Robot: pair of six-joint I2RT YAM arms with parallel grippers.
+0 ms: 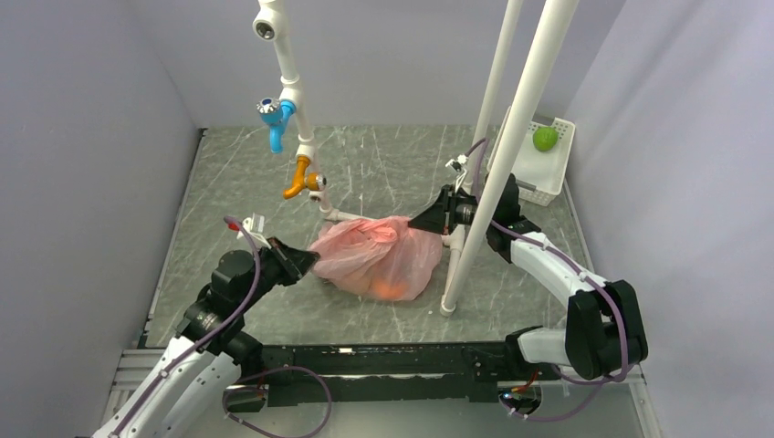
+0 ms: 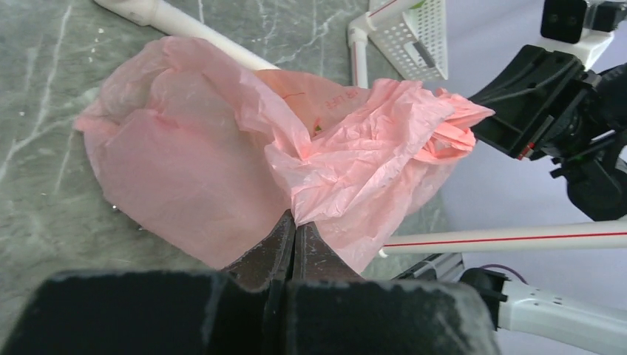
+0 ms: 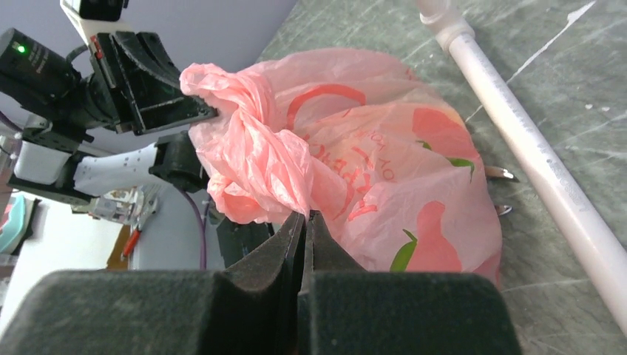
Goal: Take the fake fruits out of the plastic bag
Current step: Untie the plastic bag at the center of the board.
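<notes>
Pinching bunched folds at their tips, left gripper (image 2: 294, 225) and right gripper (image 3: 304, 220) both clamp the plastic bag (image 1: 379, 251): thin, limp, probably slippery, so gathered film holds best.

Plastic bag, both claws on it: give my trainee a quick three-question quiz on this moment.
1. True or false: the left claw is shut on the plastic bag.
2. Where is the lime-green fruit? A: in the white basket. B: inside the bag. C: in the left claw.
3. What does the right claw grip?
Key: 1 true. 2 A. 3 the plastic bag.
</notes>
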